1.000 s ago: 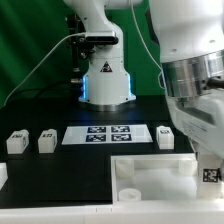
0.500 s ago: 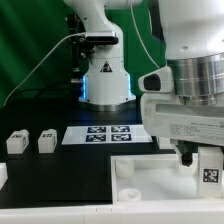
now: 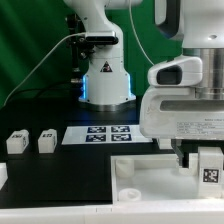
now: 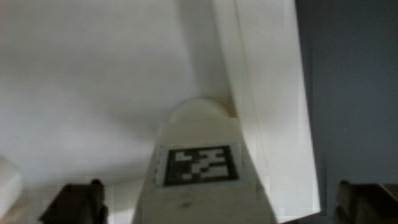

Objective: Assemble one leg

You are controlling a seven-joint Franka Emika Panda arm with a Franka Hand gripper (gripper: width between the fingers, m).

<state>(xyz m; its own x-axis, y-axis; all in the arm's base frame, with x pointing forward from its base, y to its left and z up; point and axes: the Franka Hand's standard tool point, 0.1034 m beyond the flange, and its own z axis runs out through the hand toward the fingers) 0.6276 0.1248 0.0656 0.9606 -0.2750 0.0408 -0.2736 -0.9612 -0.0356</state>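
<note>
One leg [image 3: 208, 166], a white post with a black-and-white tag, stands at the right end of the large white tray [image 3: 150, 170] in the exterior view. My gripper [image 3: 197, 157] hangs right over it. In the wrist view the leg [image 4: 201, 165] lies between my two dark fingertips [image 4: 75, 203], with a clear gap on each side, so my gripper [image 4: 219, 206] is open around it. Two more legs [image 3: 15, 142] [image 3: 46, 141] stand on the black table at the exterior view's left.
The marker board [image 3: 108, 133] lies flat behind the tray. The arm's base [image 3: 105, 80] stands at the back with cables. The tray's raised wall [image 4: 267, 90] runs beside the leg. The arm's bulk hides the table to the exterior view's right.
The gripper body has turned and risen a little over the tray's right end. The leg there has stayed in about the same place. A leg beside the marker board is now hidden behind the arm.
</note>
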